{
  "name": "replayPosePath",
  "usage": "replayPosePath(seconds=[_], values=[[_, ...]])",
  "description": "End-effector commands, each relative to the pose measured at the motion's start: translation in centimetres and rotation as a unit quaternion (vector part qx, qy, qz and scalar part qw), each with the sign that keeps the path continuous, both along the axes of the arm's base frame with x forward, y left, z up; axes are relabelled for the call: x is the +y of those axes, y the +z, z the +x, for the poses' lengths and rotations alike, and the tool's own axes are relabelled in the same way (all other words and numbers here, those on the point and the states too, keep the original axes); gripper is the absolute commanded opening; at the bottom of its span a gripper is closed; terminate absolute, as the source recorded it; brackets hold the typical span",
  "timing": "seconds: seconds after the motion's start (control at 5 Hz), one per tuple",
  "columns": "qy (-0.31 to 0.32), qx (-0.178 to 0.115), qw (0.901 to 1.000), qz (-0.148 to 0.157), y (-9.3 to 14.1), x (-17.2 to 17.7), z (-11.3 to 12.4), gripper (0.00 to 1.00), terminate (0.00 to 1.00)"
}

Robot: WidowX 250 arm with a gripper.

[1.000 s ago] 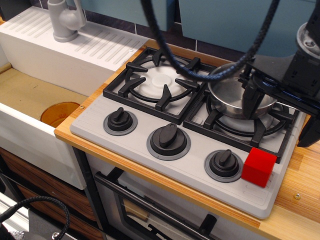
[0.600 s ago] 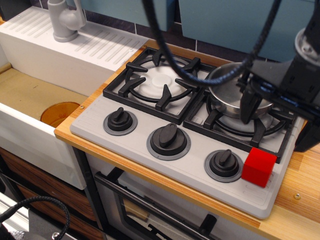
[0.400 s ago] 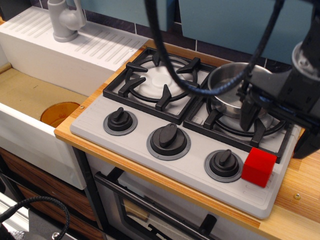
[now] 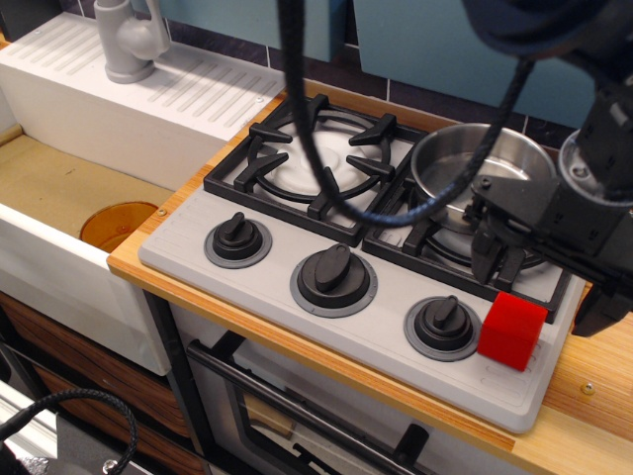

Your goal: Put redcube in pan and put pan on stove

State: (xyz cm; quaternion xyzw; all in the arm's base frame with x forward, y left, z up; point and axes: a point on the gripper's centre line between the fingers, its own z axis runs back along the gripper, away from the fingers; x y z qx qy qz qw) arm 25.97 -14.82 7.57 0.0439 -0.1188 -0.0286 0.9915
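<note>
Hovering at the right of the frame with the hand [image 4: 539,279] spread apart and empty, sitting just above and right of the redcube [image 4: 512,331] (lying on the stove [image 4: 391,341] front edge, lower right).

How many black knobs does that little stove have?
3, in a row along the front of the stove: the left knob, the middle knob, and the right knob, right beside the red cube. None looks hidden.

The hand [image 4: 539,282] hides part of the stove's [image 4: 356,297] right burner.
</note>
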Motion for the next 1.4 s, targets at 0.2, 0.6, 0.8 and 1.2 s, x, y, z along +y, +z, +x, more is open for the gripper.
replayPosePath(seconds=[0.2, 0.6, 0.8, 1.2], values=[[-0.007, -0.037, 0.9992, -0.009, -1.8, 0.8, 1.2, 1.0, 0.0], [-0.01, -0.046, 0.9988, -0.016, -3.0, 0.8, 1.3, 1.0, 0.0], [-0.014, -0.046, 0.9987, -0.017, -3.5, 0.8, 1.4, 1.0, 0.0], [-0.011, -0.031, 0.9993, -0.019, -3.4, 0.7, 1.2, 0.0, 0.0]])
